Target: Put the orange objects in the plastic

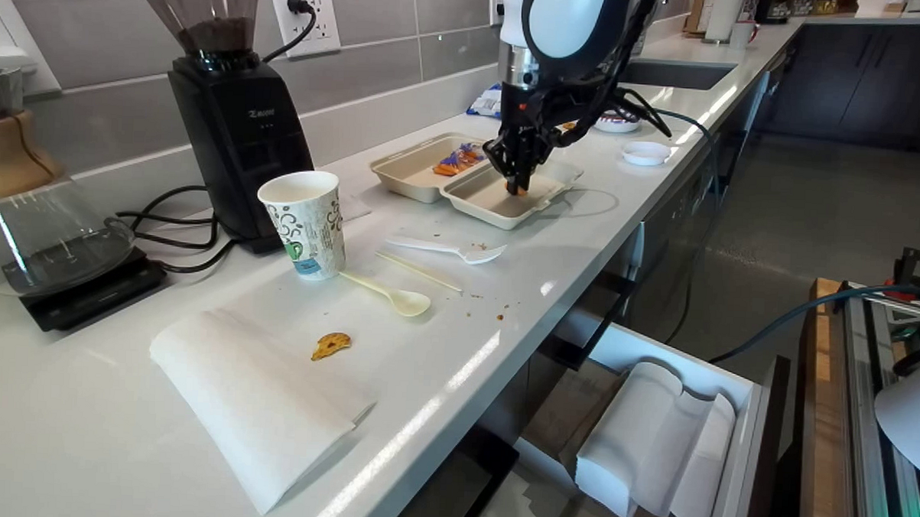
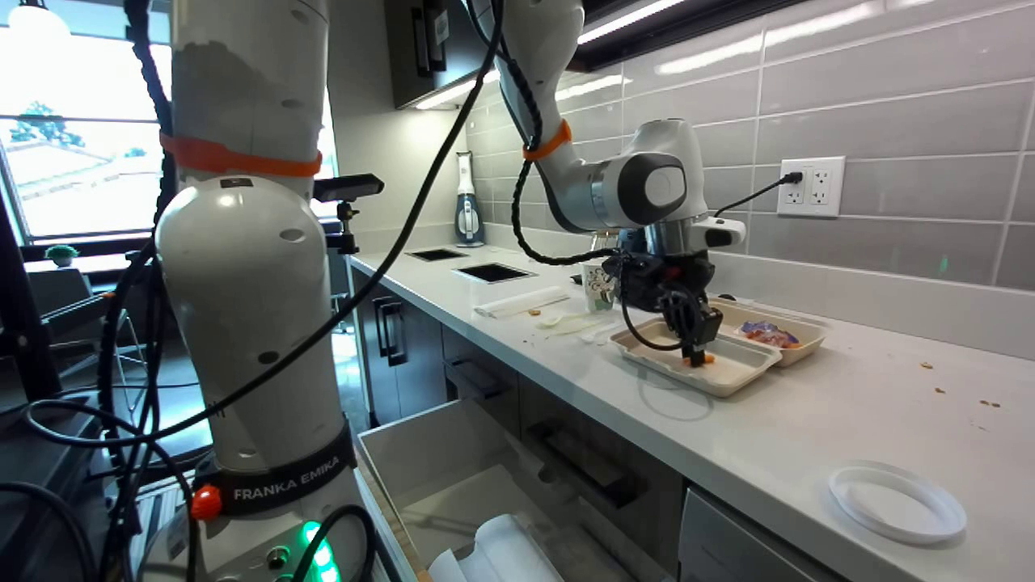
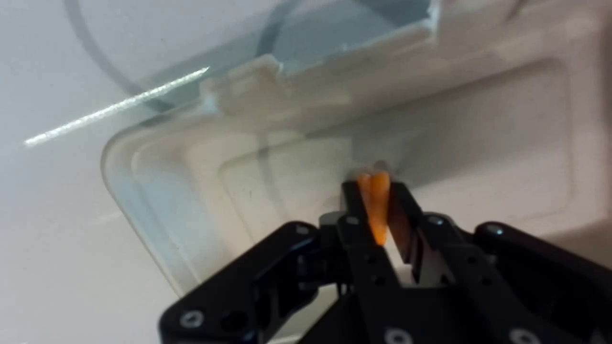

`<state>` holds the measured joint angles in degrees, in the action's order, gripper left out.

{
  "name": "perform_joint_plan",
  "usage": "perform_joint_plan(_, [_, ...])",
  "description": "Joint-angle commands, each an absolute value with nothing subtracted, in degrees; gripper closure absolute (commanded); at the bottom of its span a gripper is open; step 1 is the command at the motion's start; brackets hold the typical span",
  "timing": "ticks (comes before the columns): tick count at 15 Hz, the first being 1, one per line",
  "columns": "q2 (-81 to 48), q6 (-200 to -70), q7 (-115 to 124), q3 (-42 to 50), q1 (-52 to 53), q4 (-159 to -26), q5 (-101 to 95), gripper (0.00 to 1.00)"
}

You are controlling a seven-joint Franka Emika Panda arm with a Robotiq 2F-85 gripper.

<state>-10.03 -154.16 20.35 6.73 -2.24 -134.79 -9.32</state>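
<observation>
Inside one half of an open tan container, the tool points downward, its two fingertips pinching orange pieces between them; the exact number is unclear. Whether the pieces touch the container's floor cannot be told. Just beside, in the container's other half, nearer the tiled wall, lies a purple-printed plastic bag, with more orange showing at it. The container rests on a white tabletop.

Well apart from it, near the tabletop's edge, lies a shallow round white lid. Toward the opposite end come a white utensil, a thin pale stick and a cream spoon, with brown crumbs scattered near them. The spoon's handle ends at the base of an upright patterned paper cup; contact is hard to judge. Farther out, a yellow-brown fragment lies just beside folded white paper. Closer to the wall stand a black grinder and a glass carafe. Below the tabletop, a pulled-out drawer holds rolled white paper.
</observation>
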Motion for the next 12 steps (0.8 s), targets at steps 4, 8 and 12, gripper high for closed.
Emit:
perform_joint_plan(4, [-5.83, -154.73, 20.59, 7.17, -1.70, -137.02, -9.65, 0.95])
perform_joint_plan(8, [-2.69, -153.55, 20.21, 6.28, -1.59, -138.15, -10.31, 0.95])
perform_joint_plan(12, [-0.42, -153.14, 20.00, 5.78, -2.08, -138.73, -11.62, 0.95])
